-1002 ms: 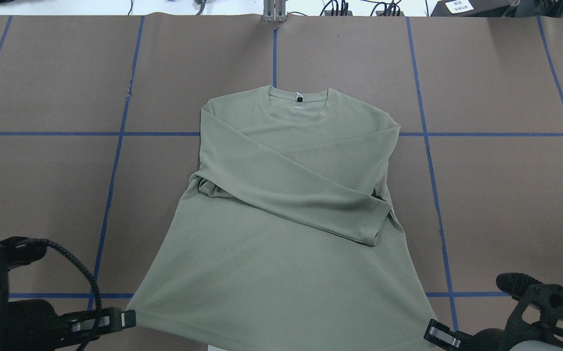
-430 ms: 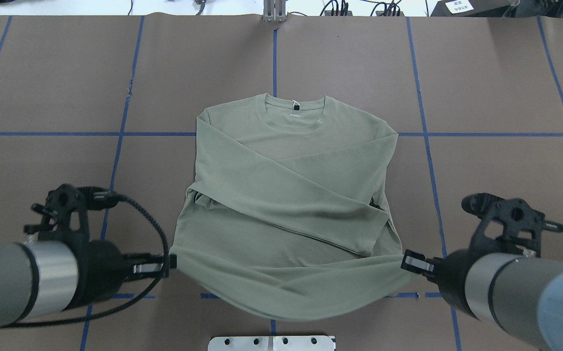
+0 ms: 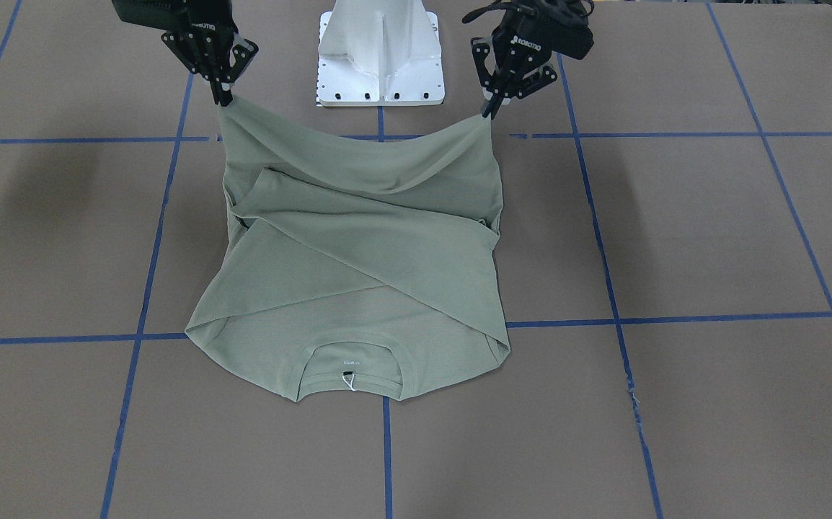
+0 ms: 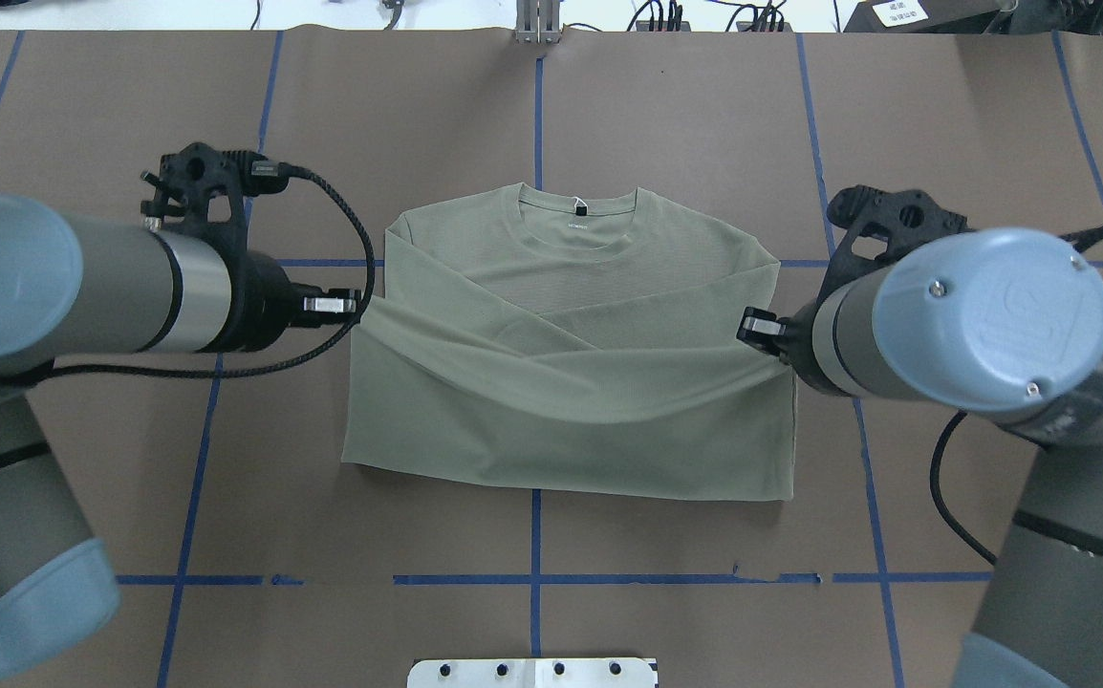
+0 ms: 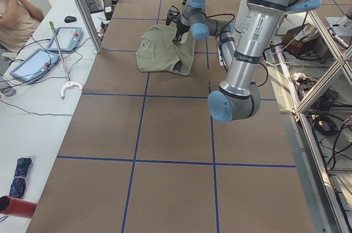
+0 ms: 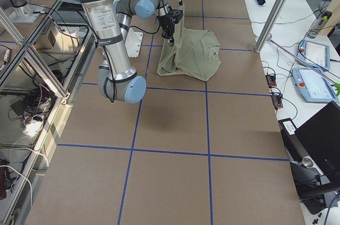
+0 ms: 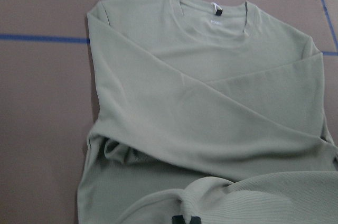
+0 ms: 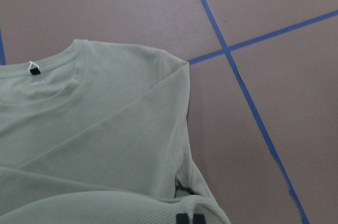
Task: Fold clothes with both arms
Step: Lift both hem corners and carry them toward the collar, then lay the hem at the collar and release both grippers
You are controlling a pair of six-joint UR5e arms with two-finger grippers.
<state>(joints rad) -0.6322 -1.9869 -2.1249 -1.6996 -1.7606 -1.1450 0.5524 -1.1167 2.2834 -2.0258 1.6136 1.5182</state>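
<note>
The sage-green shirt (image 4: 571,382) lies front up in the middle of the table, collar and white neck label (image 4: 578,203) at the far side, both sleeves crossed over the chest. My left gripper (image 4: 353,306) is shut on the hem's left corner. My right gripper (image 4: 747,328) is shut on the hem's right corner. Both hold the hem raised above the crossed sleeves, and it sags between them. In the front-facing view the left gripper (image 3: 492,108) and right gripper (image 3: 225,97) hang the hem above the shirt (image 3: 358,252). The wrist views show collar and sleeves ahead (image 7: 211,102) (image 8: 95,129).
The white pedestal base (image 4: 532,672) stands at the near table edge. Blue tape lines (image 4: 532,535) grid the brown table cover. Cables and a bracket (image 4: 537,24) sit at the far edge. A side bench with tablets (image 5: 33,62) and a seated person show in the exterior left view.
Both grippers have lifted the hem corners from the near edge and carried them away from the robot toward the collar. The shirt's lower half now folds over the crossed sleeves.
</note>
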